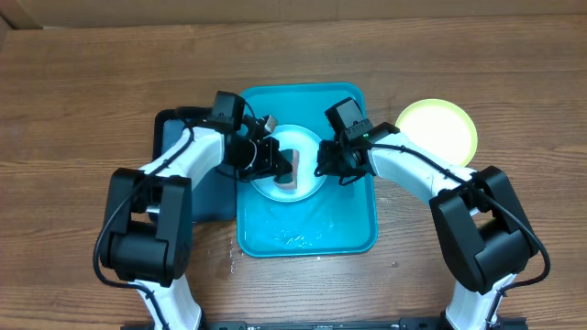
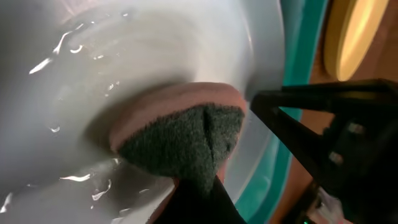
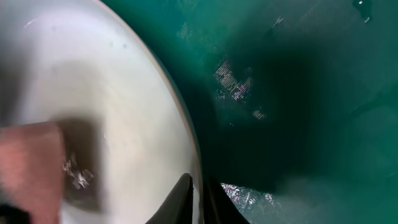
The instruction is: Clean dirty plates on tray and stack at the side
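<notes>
A pale light-blue plate (image 1: 307,143) lies in the turquoise tray (image 1: 307,234), wet with water. My left gripper (image 1: 273,165) is shut on a pink sponge (image 1: 287,174) with a dark green scouring face (image 2: 186,134) and holds it over the plate's centre (image 2: 124,62). My right gripper (image 1: 325,165) is shut on the plate's right rim (image 3: 193,162), one finger on each side (image 3: 200,200). A yellow-green plate (image 1: 437,128) sits on the table to the right of the tray. I cannot tell whether another plate lies under it.
A dark navy tray (image 1: 174,137) lies left of the turquoise tray, partly under my left arm. Water pools on the turquoise tray floor (image 3: 298,93) and at its front (image 1: 293,234). The wooden table (image 1: 92,82) surrounds everything.
</notes>
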Robot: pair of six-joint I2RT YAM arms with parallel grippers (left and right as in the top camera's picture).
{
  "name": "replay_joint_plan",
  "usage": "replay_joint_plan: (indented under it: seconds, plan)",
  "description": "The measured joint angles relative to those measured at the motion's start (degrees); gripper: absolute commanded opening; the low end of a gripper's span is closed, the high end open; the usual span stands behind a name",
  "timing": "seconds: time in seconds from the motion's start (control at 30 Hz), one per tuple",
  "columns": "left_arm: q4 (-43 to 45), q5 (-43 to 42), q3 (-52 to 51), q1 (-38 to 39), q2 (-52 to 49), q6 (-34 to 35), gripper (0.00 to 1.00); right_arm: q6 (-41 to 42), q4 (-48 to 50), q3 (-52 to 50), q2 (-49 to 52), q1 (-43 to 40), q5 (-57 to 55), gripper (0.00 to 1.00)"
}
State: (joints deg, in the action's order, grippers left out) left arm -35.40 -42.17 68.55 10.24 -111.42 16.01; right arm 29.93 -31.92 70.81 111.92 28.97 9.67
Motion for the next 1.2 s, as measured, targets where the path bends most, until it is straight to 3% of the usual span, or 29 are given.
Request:
replay_joint_plan:
  seconds: [0.23,0.37,0.53,0.7,0.9,0.97,1.07,1.17,1.2]
  plan:
    - [-8.3,3.9,3.3,-6.5,9.6,-2.0,0.04,0.0,0.0,0.0,0.0,0.0,0.0,0.09]
    - [-16.6,10.5,4.3,-11.8,15.8,-3.9,0.04,0.0,-0.3,0.0,0.0,0.0,0.2,0.14]
    - [-23.9,21.7,3.7,-15.6,16.4,-6.0,0.04,0.0,-0.6,0.0,0.0,0.0,0.4,0.17]
    - [-20.9,32.2,-1.5,-15.6,16.4,-7.0,0.04,0.0,-0.6,0.0,0.0,0.0,0.4,0.17]
    - [-13.7,38.0,-9.4,-15.6,16.2,-6.4,0.06,0.0,-0.6,0.0,0.0,0.0,0.4,0.17]
    - [-12.6,39.0,-10.8,-15.6,15.9,-5.9,0.07,0.0,-0.6,0.0,0.0,0.0,0.4,0.22]
    - [-12.8,39.8,-11.1,-15.6,15.8,-5.6,0.17,0.2,-0.6,0.0,0.0,0.0,0.4,0.31]
    - [-14.6,40.2,-10.8,-15.6,15.8,-5.7,0.48,-0.1,-0.5,0.0,0.0,0.0,0.4,0.33]
    - [-15.6,40.3,-10.3,-15.6,15.8,-5.5,0.52,-0.1,-0.6,0.0,0.0,0.0,0.4,0.33]
